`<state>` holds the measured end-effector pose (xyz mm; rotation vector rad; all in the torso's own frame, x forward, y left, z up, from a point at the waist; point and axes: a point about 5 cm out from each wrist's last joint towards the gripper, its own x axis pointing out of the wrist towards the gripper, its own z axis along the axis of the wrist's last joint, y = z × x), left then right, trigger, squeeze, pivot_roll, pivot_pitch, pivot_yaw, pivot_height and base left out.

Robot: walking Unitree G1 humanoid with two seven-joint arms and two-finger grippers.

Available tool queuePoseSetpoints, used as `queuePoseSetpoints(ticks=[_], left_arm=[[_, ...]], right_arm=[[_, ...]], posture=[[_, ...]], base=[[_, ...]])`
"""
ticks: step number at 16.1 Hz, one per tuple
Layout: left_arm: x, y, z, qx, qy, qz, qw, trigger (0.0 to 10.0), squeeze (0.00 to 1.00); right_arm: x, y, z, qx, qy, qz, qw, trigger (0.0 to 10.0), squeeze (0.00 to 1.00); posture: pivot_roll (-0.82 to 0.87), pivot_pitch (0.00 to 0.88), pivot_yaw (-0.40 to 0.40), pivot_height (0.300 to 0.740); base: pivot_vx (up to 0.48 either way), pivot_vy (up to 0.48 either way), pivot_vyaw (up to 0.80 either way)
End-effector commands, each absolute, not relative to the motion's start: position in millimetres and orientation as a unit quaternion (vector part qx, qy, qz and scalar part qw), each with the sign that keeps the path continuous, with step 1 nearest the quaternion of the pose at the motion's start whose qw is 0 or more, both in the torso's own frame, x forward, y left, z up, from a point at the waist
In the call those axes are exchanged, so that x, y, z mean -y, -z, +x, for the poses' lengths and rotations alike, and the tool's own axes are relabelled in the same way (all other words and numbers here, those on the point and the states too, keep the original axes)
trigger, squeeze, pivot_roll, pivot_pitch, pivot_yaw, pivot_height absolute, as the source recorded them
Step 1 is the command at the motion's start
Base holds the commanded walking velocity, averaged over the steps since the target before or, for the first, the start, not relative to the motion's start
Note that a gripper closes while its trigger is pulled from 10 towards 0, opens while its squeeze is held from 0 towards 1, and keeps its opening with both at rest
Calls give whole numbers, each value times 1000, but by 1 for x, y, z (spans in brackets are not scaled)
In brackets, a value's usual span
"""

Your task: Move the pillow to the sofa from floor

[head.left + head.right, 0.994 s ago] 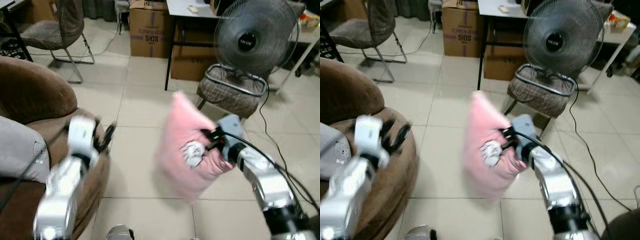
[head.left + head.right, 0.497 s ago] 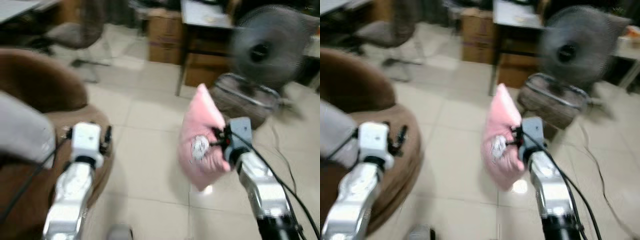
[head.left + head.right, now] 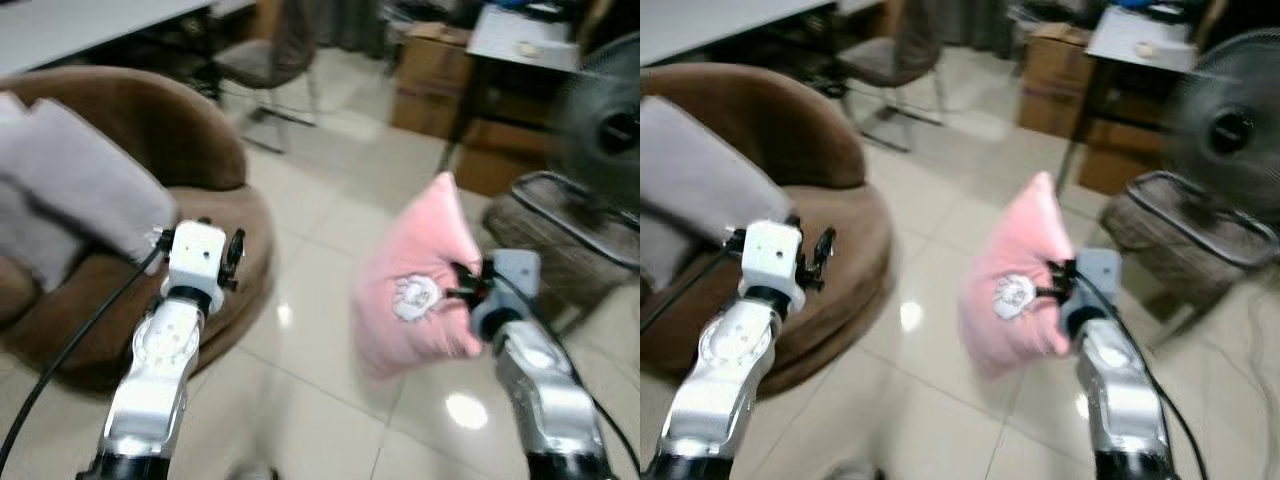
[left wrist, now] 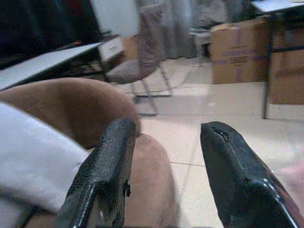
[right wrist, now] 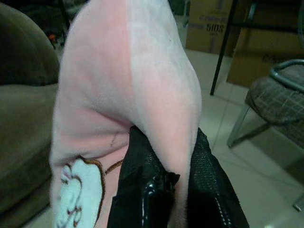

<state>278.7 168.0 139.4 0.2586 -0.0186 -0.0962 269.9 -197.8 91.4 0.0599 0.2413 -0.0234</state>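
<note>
A pink pillow (image 3: 415, 280) with a white cartoon patch hangs in the air above the tiled floor, pinched by my right gripper (image 3: 462, 283), which is shut on its right edge. In the right wrist view the black fingers (image 5: 142, 190) clamp a fold of the pillow (image 5: 123, 80). The round brown sofa (image 3: 150, 180) stands to the left, with a grey cushion (image 3: 75, 180) lying on it. My left gripper (image 3: 236, 262) is raised over the sofa's front edge, open and holding nothing; its fingers (image 4: 111, 161) stand apart in the left wrist view.
A standing fan (image 3: 605, 120) and a padded stool (image 3: 565, 235) are close on the right. Cardboard boxes (image 3: 430, 70) sit under a desk (image 3: 520, 25) at the back, beside a chair (image 3: 270, 55). Bare tiled floor (image 3: 320, 300) lies between sofa and pillow.
The camera has swung left, bringing more of the sofa and its grey cushion into view. The pillow stays held in my right gripper; my left arm stays raised.
</note>
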Motion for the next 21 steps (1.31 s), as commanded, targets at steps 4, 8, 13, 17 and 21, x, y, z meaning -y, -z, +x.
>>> queuePoseSetpoints(ticks=[4,8,13,17,21], left_arm=[[-170,-137,282,5,56,109,992,10000,0],[-169,-138,283,8,65,99,993,10000,0],[-169,-139,283,10,64,100,993,10000,0],[-171,-138,284,11,59,96,994,10000,0],[-170,-136,283,10,54,90,994,10000,0]], right_arm=[[197,-104,257,-98,47,39,993,10000,0],[195,-108,255,-92,50,36,994,10000,0],[194,-108,260,-99,46,28,994,10000,0],[193,-109,263,-93,41,23,995,10000,0],[193,-112,267,-86,30,18,996,10000,0]], posture=[[7,0,42,740],[13,0,41,740],[23,0,34,740],[21,0,33,740],[24,0,24,740]], base=[[67,0,0],[327,0,0],[362,0,-800],[364,0,-113],[363,0,0]])
